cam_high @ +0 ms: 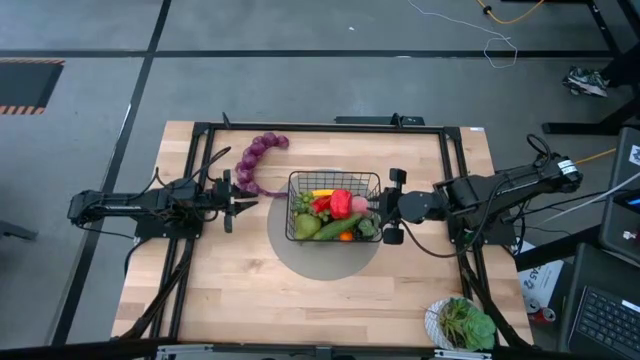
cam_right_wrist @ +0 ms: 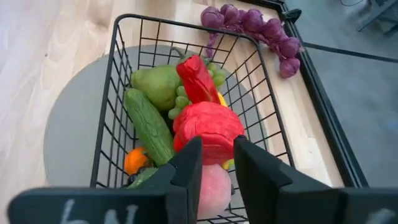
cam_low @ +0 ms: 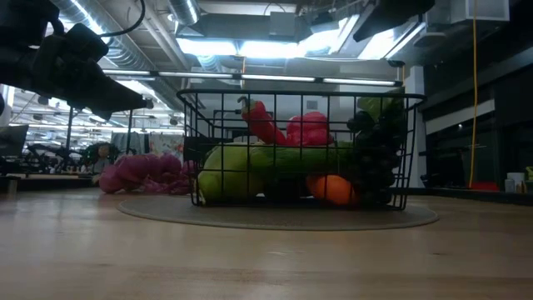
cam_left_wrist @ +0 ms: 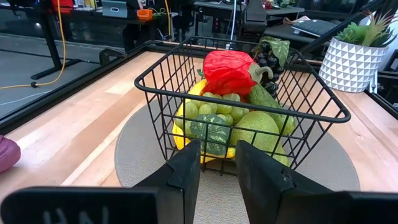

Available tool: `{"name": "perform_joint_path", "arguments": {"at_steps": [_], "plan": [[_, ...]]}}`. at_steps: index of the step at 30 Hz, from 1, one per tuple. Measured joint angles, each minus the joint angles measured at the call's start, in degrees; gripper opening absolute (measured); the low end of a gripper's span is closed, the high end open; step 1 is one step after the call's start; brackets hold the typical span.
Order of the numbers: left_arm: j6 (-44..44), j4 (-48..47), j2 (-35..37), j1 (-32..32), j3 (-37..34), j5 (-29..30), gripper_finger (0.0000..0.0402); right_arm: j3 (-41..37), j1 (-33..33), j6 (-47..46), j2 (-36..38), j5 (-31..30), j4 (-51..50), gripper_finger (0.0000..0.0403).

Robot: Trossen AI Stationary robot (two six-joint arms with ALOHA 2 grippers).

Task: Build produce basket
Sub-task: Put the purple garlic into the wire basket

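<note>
basket (cam_high: pixel 334 206) hides lower produce (cam_right_wrist: pixel 199 118); both hands (cam_high: pixel 233 201) (cam_high: pixel 392 206) slightly open, empty.

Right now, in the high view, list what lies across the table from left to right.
Left gripper → purple onion string → basket of produce → right gripper → white bowl of greens.

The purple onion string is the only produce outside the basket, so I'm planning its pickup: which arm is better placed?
Left, probably. The left gripper hovers beside the purple onion string; the basket stands between it and the right gripper.
</note>
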State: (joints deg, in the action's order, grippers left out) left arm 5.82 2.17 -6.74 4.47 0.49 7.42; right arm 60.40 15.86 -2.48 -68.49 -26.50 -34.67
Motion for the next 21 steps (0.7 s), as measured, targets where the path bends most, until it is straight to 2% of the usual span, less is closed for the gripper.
{"name": "perform_joint_path", "arguments": {"at_steps": [6,9,17,21], "plan": [[-0.01,-0.02,0.01,0.01,0.02,0.00,0.0096,0.00,0.00,6.05,0.00,-1.95,3.12,0.0094],[-0.02,-0.02,0.02,0.02,0.02,0.00,0.0096,0.00,0.00,11.20,0.00,-3.90,9.38,0.0094],[0.00,-0.02,0.01,0.00,0.01,0.00,0.0096,0.00,-0.52,29.47,0.00,-3.88,28.80,0.0094],[-0.01,-0.02,0.01,0.01,0.01,-0.01,0.0096,0.00,-3.67,31.32,0.00,-3.91,36.39,0.0094]]}}
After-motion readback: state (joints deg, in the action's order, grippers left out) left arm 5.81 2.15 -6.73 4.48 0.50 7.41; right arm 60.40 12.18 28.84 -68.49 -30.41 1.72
